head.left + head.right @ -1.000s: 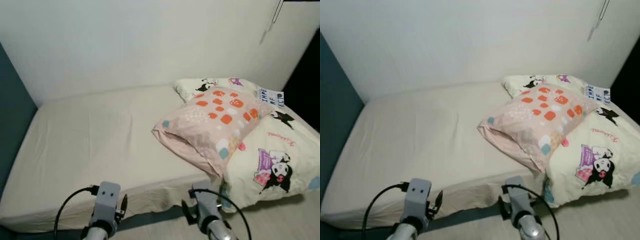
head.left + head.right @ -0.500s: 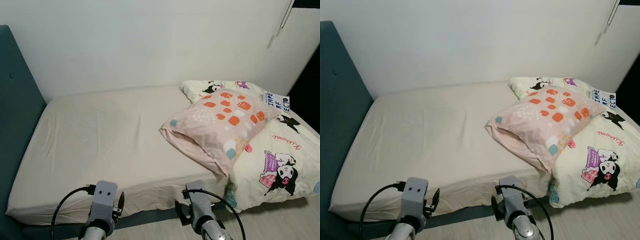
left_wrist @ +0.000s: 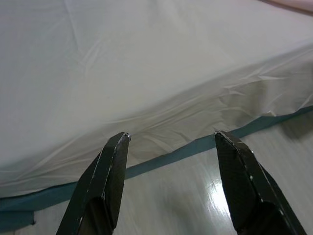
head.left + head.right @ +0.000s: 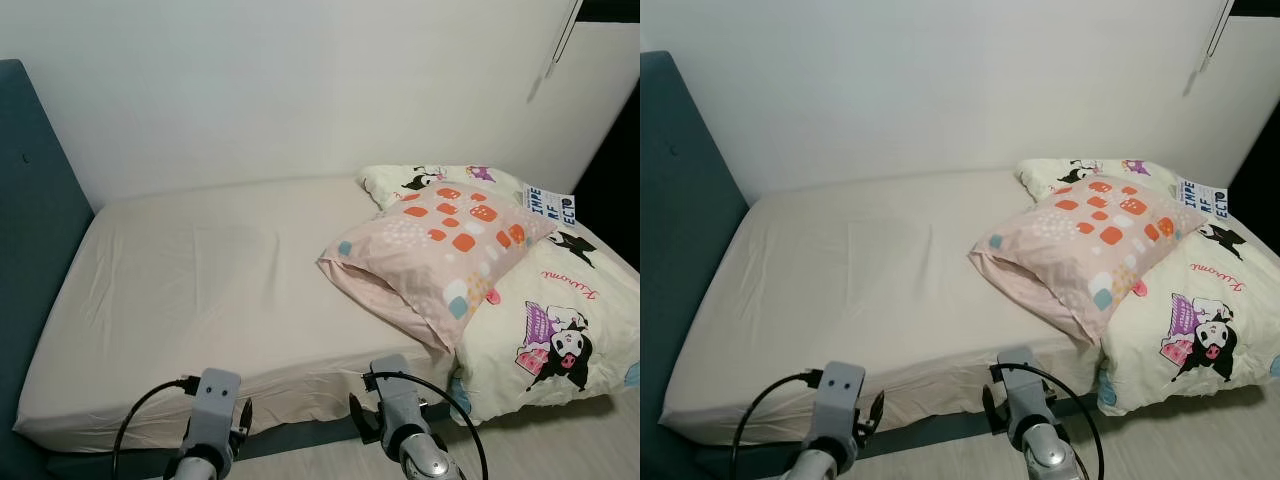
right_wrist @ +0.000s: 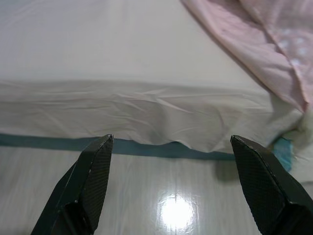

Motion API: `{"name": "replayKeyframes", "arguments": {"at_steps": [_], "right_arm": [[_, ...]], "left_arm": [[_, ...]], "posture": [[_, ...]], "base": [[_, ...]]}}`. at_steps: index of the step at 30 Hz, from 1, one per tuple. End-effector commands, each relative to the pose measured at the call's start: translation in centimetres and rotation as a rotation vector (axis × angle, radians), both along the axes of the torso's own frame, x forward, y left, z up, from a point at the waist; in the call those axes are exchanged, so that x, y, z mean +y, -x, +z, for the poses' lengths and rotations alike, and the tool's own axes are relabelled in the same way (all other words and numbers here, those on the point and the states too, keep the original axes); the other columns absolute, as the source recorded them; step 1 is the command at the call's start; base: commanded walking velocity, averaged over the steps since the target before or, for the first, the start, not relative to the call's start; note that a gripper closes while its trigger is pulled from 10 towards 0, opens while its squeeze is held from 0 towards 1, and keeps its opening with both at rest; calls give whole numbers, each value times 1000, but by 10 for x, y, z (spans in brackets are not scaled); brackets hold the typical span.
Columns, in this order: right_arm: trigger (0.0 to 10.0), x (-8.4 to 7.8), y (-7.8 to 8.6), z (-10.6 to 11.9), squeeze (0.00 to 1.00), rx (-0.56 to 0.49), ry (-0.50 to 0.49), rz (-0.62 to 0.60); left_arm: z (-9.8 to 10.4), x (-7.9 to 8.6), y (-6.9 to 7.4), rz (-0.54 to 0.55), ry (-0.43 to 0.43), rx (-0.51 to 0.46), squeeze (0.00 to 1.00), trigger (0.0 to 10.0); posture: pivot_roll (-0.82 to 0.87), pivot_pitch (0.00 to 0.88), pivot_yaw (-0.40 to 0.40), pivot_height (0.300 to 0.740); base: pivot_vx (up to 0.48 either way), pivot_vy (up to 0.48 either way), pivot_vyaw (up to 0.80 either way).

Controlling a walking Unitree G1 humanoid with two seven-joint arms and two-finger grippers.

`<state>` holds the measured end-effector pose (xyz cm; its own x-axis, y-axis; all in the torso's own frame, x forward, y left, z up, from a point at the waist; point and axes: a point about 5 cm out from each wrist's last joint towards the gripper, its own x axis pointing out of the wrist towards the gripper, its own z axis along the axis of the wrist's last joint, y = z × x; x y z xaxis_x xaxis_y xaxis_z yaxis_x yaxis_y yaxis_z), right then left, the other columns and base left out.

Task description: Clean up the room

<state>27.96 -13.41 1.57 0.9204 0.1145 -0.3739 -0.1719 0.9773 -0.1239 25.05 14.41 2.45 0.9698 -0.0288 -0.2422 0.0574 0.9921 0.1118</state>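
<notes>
A plain white wall point(image 4: 250, 90) fills the upper half of the head views, with a thin cord point(image 4: 556, 45) hanging down it in the upper right corner. Below the wall a bed with a smooth cream fitted sheet point(image 4: 200, 290) spreads across the middle of the frame, its near edge running along the lower part. A dark teal upholstered headboard point(image 4: 35, 190) rises along the left edge of the frame, and a teal strip of bed base point(image 3: 161, 159) shows under the sheet's hem above a glossy pale floor point(image 5: 171, 200).

At centre right lies a pink pillow printed with orange, white and teal patches point(image 4: 435, 250), resting tilted on a cream quilt with black-and-white cartoon figures point(image 4: 545, 320). The quilt is bunched at the right side of the bed and spills over its near edge at lower right. A small white label with dark lettering point(image 4: 548, 203) sits on the quilt near the right edge, beyond the pillow.

The left gripper point(image 3: 168, 142) hovers in front of the bed's near edge at lower left, its two black fingers spread apart with nothing between them. The right gripper point(image 5: 171, 147) hovers at lower centre, also before the mattress edge and near the pillow's lower corner, fingers wide apart and holding nothing.
</notes>
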Motion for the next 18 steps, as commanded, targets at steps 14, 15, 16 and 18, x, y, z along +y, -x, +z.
{"name": "replayKeyframes", "arguments": {"at_steps": [14,15,16,18], "right_arm": [[10000,0,-1,-5,0,-4,18,-25],[10000,0,-1,-5,0,-4,18,-25],[10000,0,1,-9,0,12,22,-34],[10000,-5,5,-20,0,68,75,-48]], "left_arm": [[-3,10,-8,13,-26,-1,0,10000],[-3,10,-8,13,-26,-1,0,10000],[-4,10,-7,2,-21,7,0,10000],[-19,9,-4,-33,-28,91,0,10000]], "posture": [[-17,84,-3,740],[-17,84,-3,740],[-14,90,-5,740],[-7,85,-7,740]], "base": [[0,0,0],[0,0,0],[0,0,0],[0,0,0]]}}
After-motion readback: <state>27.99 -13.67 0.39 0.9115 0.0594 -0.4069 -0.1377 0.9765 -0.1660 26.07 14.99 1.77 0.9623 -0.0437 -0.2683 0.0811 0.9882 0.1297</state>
